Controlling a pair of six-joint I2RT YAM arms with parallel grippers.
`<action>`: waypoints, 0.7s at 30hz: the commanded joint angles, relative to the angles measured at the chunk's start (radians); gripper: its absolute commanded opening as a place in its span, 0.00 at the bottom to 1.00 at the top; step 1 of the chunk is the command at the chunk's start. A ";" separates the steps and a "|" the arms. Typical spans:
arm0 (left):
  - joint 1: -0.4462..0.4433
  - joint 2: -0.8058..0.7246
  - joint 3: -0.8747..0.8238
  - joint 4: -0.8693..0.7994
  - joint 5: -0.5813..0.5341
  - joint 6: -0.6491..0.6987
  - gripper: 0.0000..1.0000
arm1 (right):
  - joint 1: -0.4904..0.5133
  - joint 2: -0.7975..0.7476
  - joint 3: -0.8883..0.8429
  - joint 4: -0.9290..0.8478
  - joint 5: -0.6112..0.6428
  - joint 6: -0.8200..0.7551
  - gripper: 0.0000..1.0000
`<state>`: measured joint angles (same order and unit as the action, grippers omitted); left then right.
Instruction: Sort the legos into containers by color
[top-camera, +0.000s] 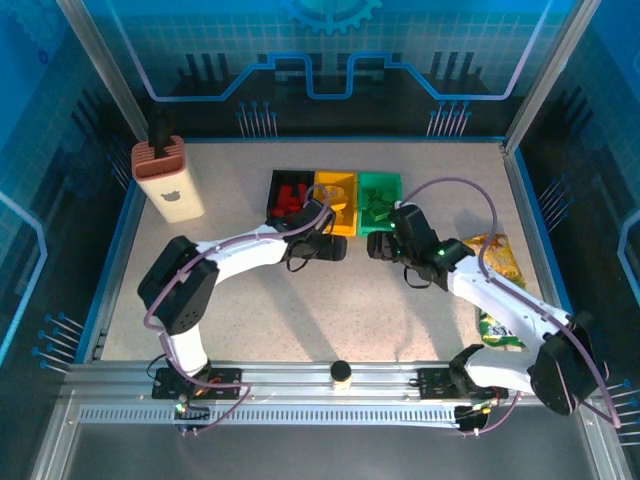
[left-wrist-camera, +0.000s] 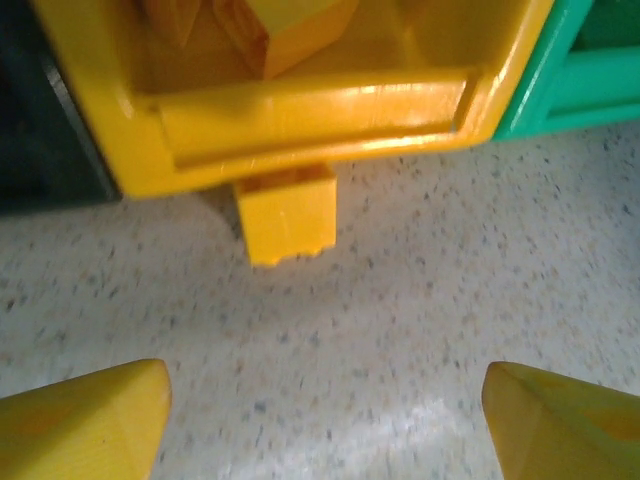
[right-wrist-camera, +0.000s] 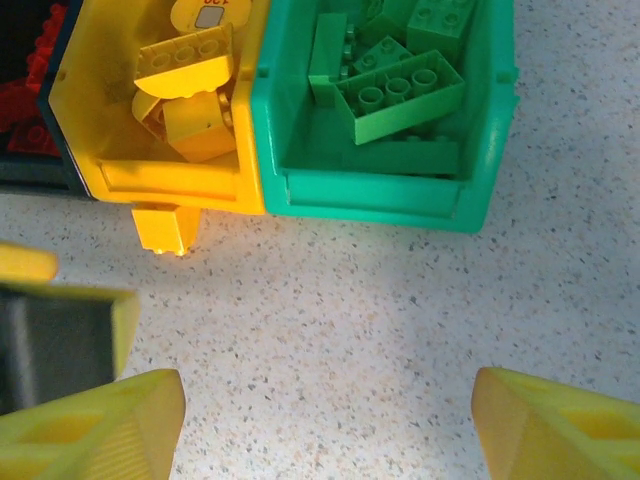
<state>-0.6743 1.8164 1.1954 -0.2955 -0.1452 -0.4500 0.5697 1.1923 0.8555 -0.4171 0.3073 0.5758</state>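
Three containers stand in a row at the back: a black bin with red legos, a yellow bin with yellow legos, and a green bin with green legos. One yellow brick lies on the table against the yellow bin's front lip; the right wrist view also shows this brick. My left gripper is open just short of that brick, nothing between its fingers. My right gripper is open over bare table in front of the green bin.
A tall beige holder stands at the back left. Snack packets lie along the right side beside my right arm. A small capped object sits on the front rail. The two grippers are close together.
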 joint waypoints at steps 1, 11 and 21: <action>-0.005 0.085 0.088 -0.064 -0.055 0.045 0.80 | -0.025 -0.073 -0.053 0.013 0.004 0.024 0.76; 0.005 0.261 0.274 -0.149 -0.110 0.071 0.73 | -0.069 -0.217 -0.169 -0.004 -0.017 0.039 0.75; 0.005 0.317 0.332 -0.185 -0.157 0.074 0.46 | -0.084 -0.254 -0.206 0.000 -0.036 0.053 0.74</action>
<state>-0.6735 2.1201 1.5040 -0.4500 -0.2699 -0.3828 0.5007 0.9543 0.6666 -0.4206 0.2794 0.6106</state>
